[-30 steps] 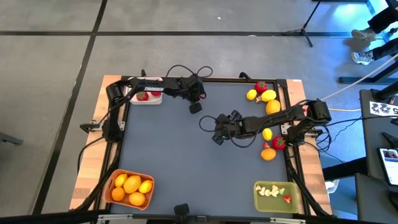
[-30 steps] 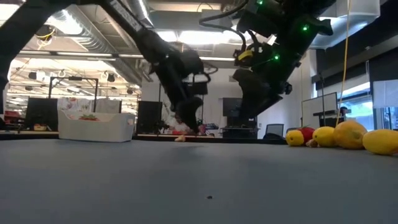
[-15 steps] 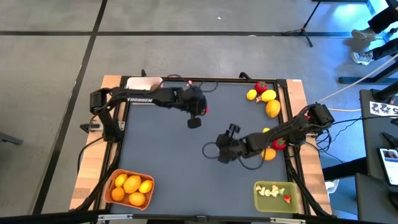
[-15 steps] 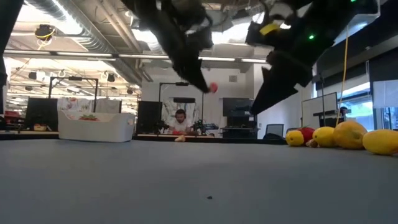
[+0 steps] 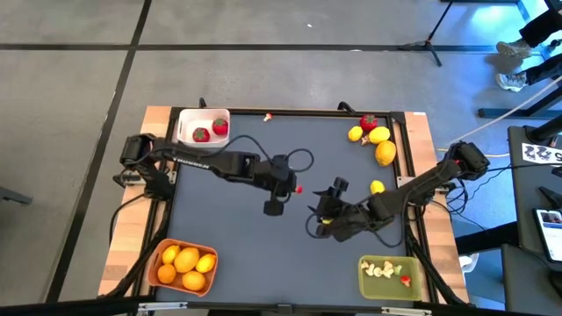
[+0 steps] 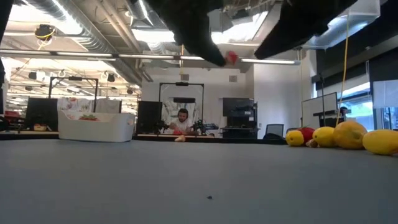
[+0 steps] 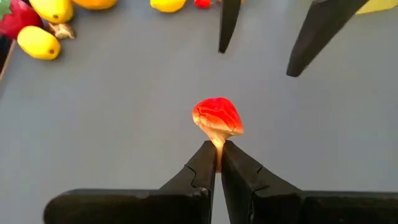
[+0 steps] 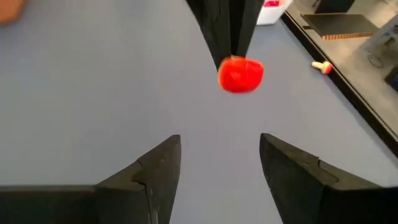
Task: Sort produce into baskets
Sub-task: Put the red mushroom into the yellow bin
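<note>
Left gripper [image 7: 216, 151] mid-tabletop [image 5: 228, 219], clenched on little red bit [image 7: 216, 116]; right gripper [image 8: 219, 160] facing it, fingers apart, holding nothing.

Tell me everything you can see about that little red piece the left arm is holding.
The little red piece is a small mushroom-shaped bit: a glossy, faceted red cap on a pale tan stem, plastic-looking. The left gripper pinches the stem with its jaws shut, holding the piece above mid-table. It faces the right gripper, whose jaws stand open, apart from it.
</note>
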Robot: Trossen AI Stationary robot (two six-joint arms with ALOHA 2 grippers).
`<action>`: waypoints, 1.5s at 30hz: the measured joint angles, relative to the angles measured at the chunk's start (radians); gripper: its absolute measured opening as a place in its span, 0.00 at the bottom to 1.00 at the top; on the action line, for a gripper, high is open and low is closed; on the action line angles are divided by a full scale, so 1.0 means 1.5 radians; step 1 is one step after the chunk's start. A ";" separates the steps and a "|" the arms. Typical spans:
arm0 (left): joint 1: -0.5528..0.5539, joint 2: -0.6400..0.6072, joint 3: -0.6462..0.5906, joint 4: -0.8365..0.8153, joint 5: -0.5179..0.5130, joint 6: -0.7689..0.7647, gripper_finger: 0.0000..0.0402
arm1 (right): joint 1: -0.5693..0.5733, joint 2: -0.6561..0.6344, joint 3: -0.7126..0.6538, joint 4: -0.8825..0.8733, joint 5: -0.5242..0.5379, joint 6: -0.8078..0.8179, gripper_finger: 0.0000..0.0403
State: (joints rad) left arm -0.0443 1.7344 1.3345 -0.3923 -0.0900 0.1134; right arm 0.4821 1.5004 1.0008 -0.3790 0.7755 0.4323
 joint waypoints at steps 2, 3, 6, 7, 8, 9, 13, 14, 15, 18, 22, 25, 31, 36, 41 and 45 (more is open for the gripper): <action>-0.010 0.000 0.000 0.001 -0.003 -0.003 0.04 | 0.002 0.000 0.000 0.025 -0.002 0.000 0.54; -0.015 0.000 0.000 0.004 -0.003 -0.005 0.04 | 0.001 0.000 0.000 0.038 -0.007 0.000 0.54; -0.027 0.000 0.000 0.015 -0.004 -0.006 0.04 | 0.000 0.000 0.000 0.055 -0.023 -0.014 0.54; -0.030 0.000 0.000 0.016 -0.004 -0.006 0.04 | 0.000 0.000 0.000 0.058 -0.022 -0.022 0.54; -0.034 0.000 0.000 0.015 -0.004 -0.006 0.04 | 0.000 0.000 0.000 0.064 -0.020 -0.030 0.54; -0.037 0.000 0.000 0.015 -0.004 -0.006 0.04 | 0.000 0.000 0.000 0.069 -0.017 -0.036 0.54; -0.044 0.000 0.000 0.017 -0.005 -0.006 0.04 | -0.014 0.000 0.000 0.087 -0.018 -0.049 0.54; -0.046 0.000 0.000 0.020 -0.005 -0.006 0.04 | -0.020 0.000 0.000 0.093 -0.019 -0.050 0.54; -0.048 0.000 0.000 0.024 -0.005 -0.006 0.04 | -0.026 0.000 0.000 0.098 -0.026 -0.051 0.54; -0.051 0.000 0.000 0.027 -0.008 -0.004 0.04 | -0.040 0.000 0.000 0.110 -0.067 -0.060 0.54; -0.051 0.000 0.000 0.030 -0.007 -0.005 0.04 | -0.048 0.001 0.000 0.122 -0.102 -0.070 0.54; -0.050 0.000 0.000 0.029 -0.005 -0.005 0.04 | -0.047 0.002 0.000 0.138 -0.104 -0.092 0.52; -0.051 0.000 0.000 0.029 -0.003 -0.006 0.04 | -0.047 0.002 0.000 0.147 -0.111 -0.109 0.34; -0.051 0.000 0.000 0.028 -0.003 -0.014 0.04 | -0.047 0.002 0.000 0.147 -0.111 -0.117 0.18; -0.051 0.000 0.000 0.033 0.002 -0.021 0.04 | -0.047 0.002 0.000 0.147 -0.111 -0.120 0.11; -0.050 0.000 -0.001 0.043 0.019 -0.022 0.10 | -0.046 0.002 0.000 0.147 -0.111 -0.120 0.12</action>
State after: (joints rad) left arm -0.1200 1.7344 1.3331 -0.3278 -0.0609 0.0804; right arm 0.4124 1.5032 1.0012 -0.1587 0.6090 0.2527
